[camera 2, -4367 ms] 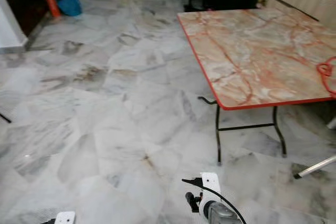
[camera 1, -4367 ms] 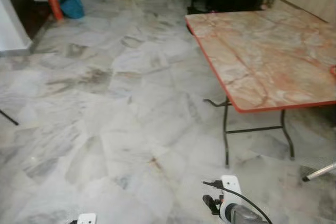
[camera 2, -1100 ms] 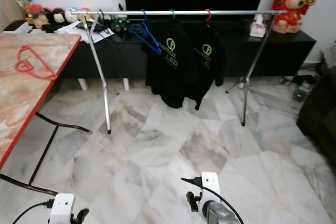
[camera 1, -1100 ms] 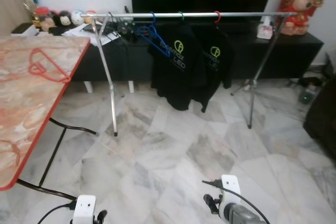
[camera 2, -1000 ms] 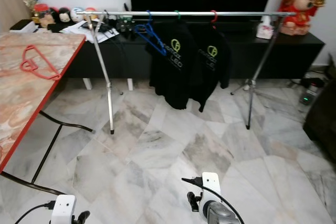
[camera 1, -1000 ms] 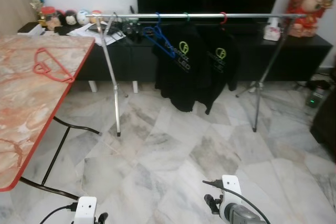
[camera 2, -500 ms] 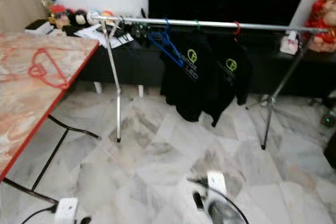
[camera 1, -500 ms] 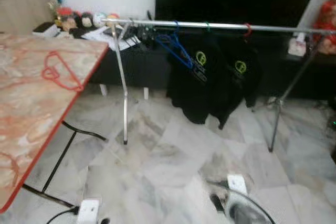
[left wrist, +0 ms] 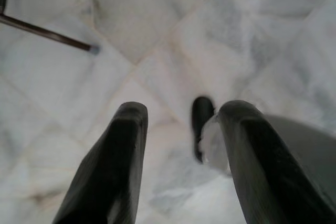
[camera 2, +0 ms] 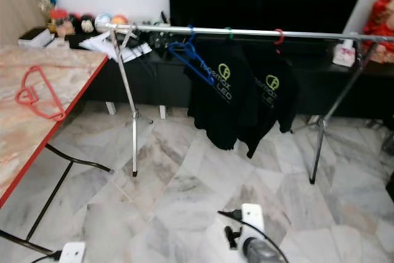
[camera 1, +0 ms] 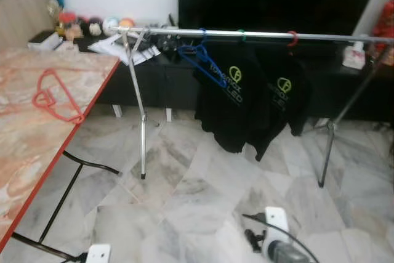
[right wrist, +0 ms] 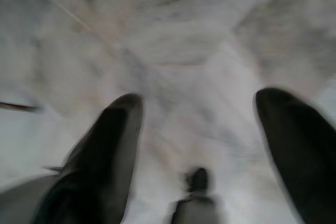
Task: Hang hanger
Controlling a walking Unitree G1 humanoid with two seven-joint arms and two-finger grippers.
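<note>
Approach stage of the hanging task. The red hanger [camera 1: 56, 97] lies flat on the table [camera 1: 24, 170], far forward and to the left of the left gripper [left wrist: 181, 161], which hangs low at the robot's side with its two fingers [left wrist: 113, 166] spread wide over bare floor [camera 1: 203, 195] and nothing between them. The right gripper [right wrist: 197, 150] likewise points down at the floor, fingers wide apart and empty; its wrist view is blurred, which suggests the body is in motion. Both arms appear parked low because no grasp is yet within reach: the hanger lies well above and well ahead of either gripper. The rail [camera 1: 258, 34] spans the scene ahead of both grippers and high above them, carried on two slanted stands [camera 1: 140, 121]. A blue hanger [camera 1: 203, 61] hangs bare near the rail's left end, ahead and slightly left of the right gripper, and two black shirts [camera 1: 231, 100] hang just beyond it on green and red hooks, showing how a hook must sit over the bar. The free stretches of rail, between the left stand and the blue hanger and past the shirts, seem the likely place for the red hanger. Since the table edge is nearest the left gripper, that arm seems the natural one to lift the hanger first; the hanging itself has not begun.
</note>
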